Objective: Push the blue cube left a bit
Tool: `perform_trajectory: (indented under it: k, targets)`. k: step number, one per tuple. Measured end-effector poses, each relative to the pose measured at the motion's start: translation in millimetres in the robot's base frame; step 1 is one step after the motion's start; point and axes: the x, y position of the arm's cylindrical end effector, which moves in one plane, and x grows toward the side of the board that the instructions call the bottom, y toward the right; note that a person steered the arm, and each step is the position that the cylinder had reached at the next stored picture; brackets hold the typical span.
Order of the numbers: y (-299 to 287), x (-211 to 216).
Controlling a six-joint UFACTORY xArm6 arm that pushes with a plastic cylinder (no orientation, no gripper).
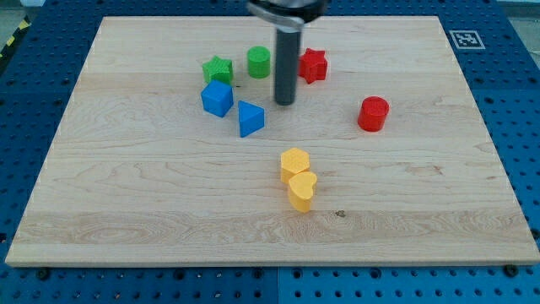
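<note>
My tip [286,103] sits upper centre; the blue cube [217,98] lies left, beyond the blue wedge [250,118]; no pincer shows.

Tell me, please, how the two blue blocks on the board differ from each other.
The blue cube is box-shaped, while the blue wedge-like block tapers to a point. The blue cube sits further to the view's left, just below the green star; the wedge lies nearer my tip. Both share the same blue colour.

Pale wooden tabletop [152,211] sits on a blue perforated bench [34,93] that shows on all sides. Small black-and-white marker tag [465,38] at the top right corner. Even lighting.
</note>
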Motion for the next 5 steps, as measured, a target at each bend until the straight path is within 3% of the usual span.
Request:
perform_trajectory:
  k: [3,5]
  targets:
    - [-51.3,2.5]
    - [-33.8,23.7]
